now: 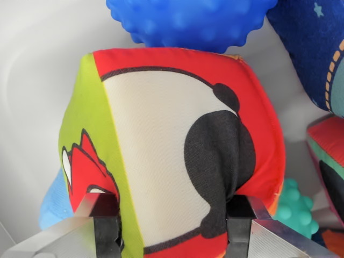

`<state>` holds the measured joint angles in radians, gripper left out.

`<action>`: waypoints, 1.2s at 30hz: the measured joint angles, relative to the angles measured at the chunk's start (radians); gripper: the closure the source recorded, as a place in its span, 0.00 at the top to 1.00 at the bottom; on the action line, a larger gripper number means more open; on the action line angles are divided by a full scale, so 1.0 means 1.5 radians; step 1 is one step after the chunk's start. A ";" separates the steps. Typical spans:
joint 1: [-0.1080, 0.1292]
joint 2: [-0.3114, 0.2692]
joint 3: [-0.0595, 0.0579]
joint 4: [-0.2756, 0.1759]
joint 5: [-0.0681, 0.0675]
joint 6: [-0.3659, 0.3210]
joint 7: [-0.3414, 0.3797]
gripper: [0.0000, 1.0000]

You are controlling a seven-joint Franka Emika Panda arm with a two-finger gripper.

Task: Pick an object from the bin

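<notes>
Gripper (173,223) clamped on soft fabric cube (172,145), fingers (106,220) pressing both lower sides. Cube fills centre, inside white bin (32,80). Blue knobbly ball (188,21) just behind; teal knobbly ball (295,207) at wrist view's right.

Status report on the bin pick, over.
Gripper shut on the soft fabric cube, fingers pressing its lower corners. Blue bumpy ball touching the cube's top edge. Teal bumpy ball beside it, wrist view's right.
</notes>
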<state>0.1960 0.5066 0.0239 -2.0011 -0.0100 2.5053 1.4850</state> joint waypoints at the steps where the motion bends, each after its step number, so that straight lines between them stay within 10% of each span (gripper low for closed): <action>1: 0.000 0.000 0.000 0.000 0.000 0.000 0.000 0.00; 36: 0.000 -0.071 0.000 0.001 0.000 -0.069 0.000 0.00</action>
<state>0.1960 0.4002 0.0241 -2.0001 -0.0096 2.4011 1.4849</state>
